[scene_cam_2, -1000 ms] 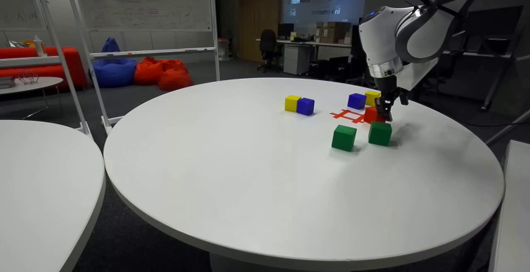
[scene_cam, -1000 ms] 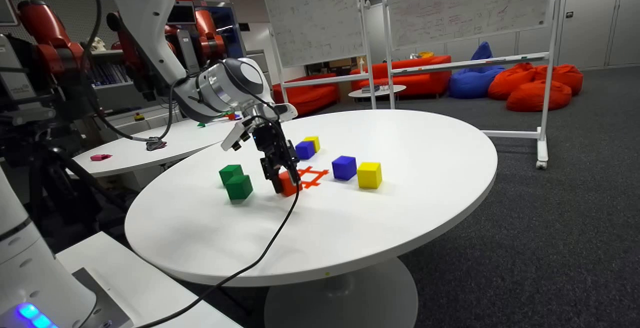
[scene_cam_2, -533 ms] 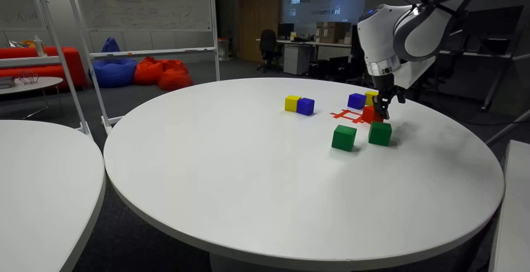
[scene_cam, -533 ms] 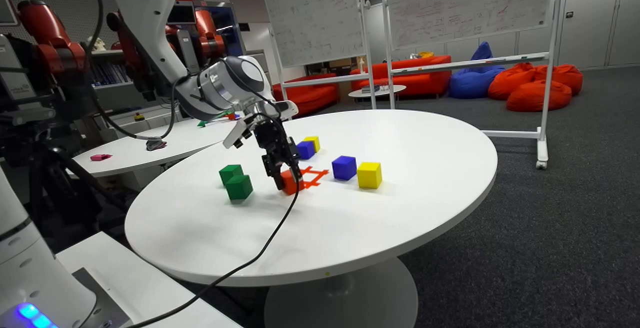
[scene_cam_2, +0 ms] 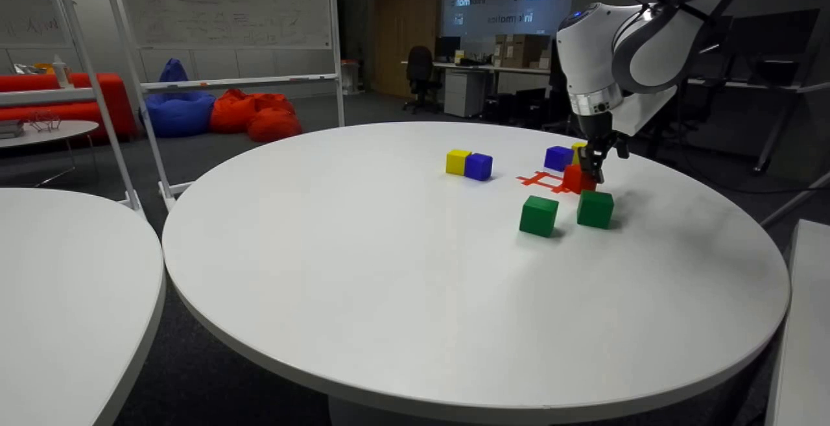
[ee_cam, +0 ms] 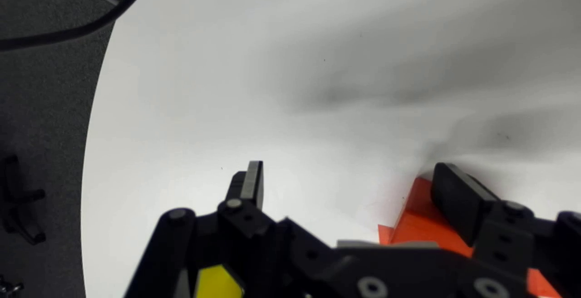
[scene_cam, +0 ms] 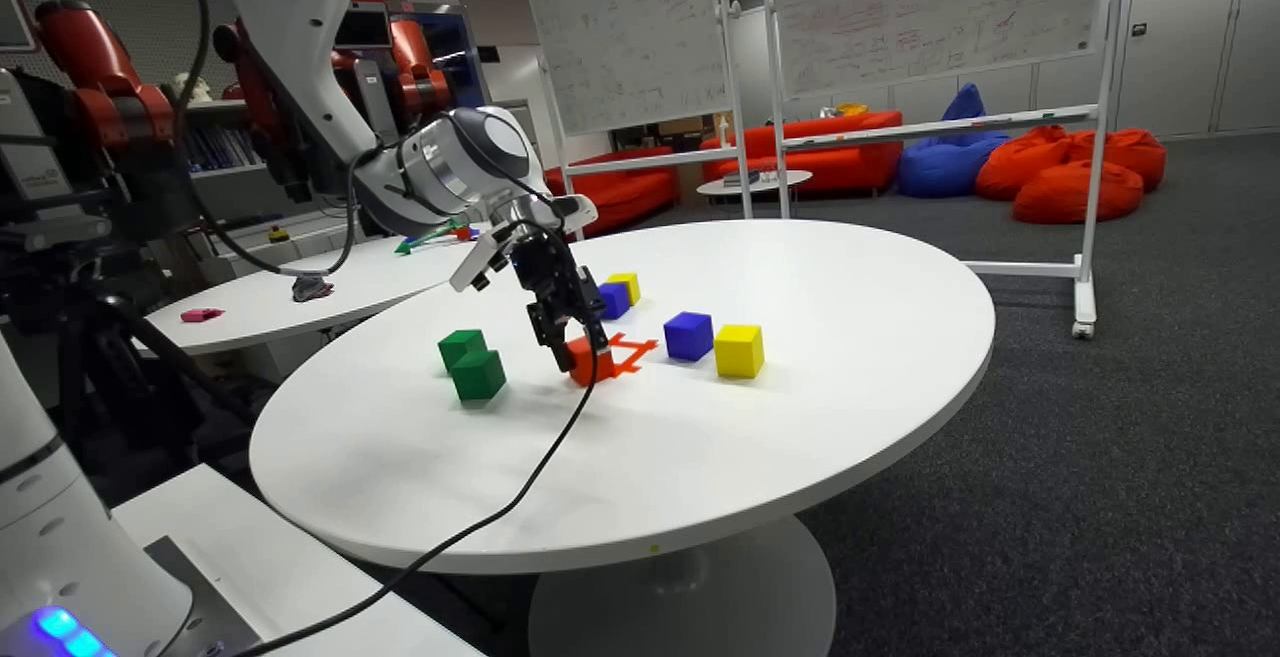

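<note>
Seven cubes stand about a hash-shaped red tape grid (scene_cam_2: 543, 183) on one round white table (scene_cam_2: 389, 251): one red cube (scene_cam_2: 574, 181), two green cubes (scene_cam_2: 538, 216), two blue cubes (scene_cam_2: 478, 166) and two yellow cubes (scene_cam_2: 458, 161). In an exterior view the green cubes are in front of the grid, one blue-and-yellow pair is left of it, and the remaining pair is just behind it. Well beyond the grid are two whiteboards (scene_cam: 630, 42), one blue beanbag (scene_cam: 948, 162) and apparently three red beanbags (scene_cam: 1078, 194). Also far beyond the grid, a window (scene_cam_2: 509, 8) bears the word "informatics" more than once, in places mirrored; whiteboard handwriting is too small to read. The red cube is plain, flat-faced and orange-red, one side darker in shadow. It sits at the grid's edge, tape showing right beside it in the wrist view. The single Robotiq gripper (ee_cam: 349, 171) points down beside the grid, its two fingers (ee_cam: 458, 202) spread well apart: one overlaps the red cube and seems to touch it, while its counterpart stands off over the white table
</note>
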`<state>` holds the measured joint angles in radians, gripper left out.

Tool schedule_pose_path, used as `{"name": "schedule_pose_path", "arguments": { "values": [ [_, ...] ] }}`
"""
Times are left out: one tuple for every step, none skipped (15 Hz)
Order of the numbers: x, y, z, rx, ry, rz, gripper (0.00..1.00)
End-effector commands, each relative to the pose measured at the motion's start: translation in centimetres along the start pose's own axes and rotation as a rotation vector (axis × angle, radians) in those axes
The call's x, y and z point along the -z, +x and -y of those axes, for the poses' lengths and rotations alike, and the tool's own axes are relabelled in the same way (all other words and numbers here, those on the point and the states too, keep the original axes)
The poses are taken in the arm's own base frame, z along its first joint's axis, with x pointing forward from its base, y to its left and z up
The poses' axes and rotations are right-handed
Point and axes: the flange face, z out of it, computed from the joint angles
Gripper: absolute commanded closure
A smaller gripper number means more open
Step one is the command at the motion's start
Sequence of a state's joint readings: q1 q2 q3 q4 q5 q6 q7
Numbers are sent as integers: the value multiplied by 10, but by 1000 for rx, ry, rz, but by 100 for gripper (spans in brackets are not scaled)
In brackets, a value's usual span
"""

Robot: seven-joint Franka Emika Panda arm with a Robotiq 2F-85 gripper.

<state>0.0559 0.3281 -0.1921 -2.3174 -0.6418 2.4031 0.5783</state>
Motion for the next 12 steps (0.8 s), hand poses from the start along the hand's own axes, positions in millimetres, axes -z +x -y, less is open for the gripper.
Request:
{"name": "schedule_pose_path", "arguments": {
  "values": [
    [11, 11, -4, 2, -7, -31, 0],
    [15, 15, -4, 0, -8, -38, 0],
    [18, 17, -5, -3, -6, -46, 0],
    [22, 20, -5, -3, -5, -56, 0],
    [25, 23, -5, -2, -6, -64, 0],
    [28, 24, -4, -3, -7, -71, 0],
    [29, 26, -3, 0, -8, -74, 0],
    [30, 27, -2, 4, -8, -76, 0],
    [27, 24, -2, -13, 4, -65, 0],
    [28, 25, -1, -12, 5, -68, 0],
    [29, 25, -1, -11, 5, -70, 0],
    [29, 25, 0, -11, 5, -70, 0]
  ]
}}
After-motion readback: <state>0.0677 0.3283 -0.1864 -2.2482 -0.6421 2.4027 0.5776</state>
